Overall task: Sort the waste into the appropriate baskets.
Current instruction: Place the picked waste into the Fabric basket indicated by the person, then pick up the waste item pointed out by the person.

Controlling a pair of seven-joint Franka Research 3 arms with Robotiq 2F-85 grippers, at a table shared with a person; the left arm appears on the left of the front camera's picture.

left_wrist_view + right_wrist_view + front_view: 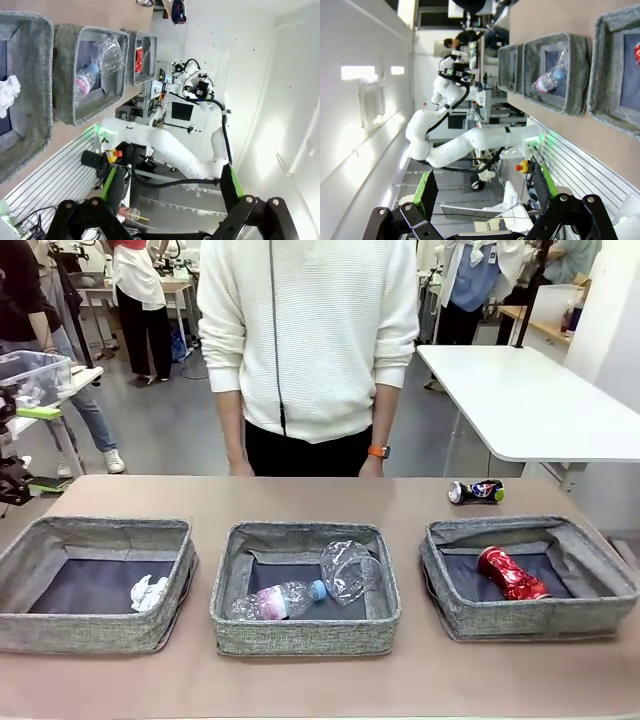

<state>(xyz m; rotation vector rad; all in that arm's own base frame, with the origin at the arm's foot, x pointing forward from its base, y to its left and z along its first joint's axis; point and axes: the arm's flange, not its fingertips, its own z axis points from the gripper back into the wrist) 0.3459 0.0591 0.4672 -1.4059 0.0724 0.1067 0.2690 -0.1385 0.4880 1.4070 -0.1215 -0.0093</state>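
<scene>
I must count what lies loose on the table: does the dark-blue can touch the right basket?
Apart. In the front view the dark-blue can lies on the table behind the right basket, with a strip of bare tabletop between it and the basket's far rim.

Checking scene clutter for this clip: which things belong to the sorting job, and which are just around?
Job: three baskets; paper ball; plastic bottle and plastic cup in the middle one; red can; dark-blue can, on the table behind the baskets.

Around: white side table; clear plastic bin.
</scene>
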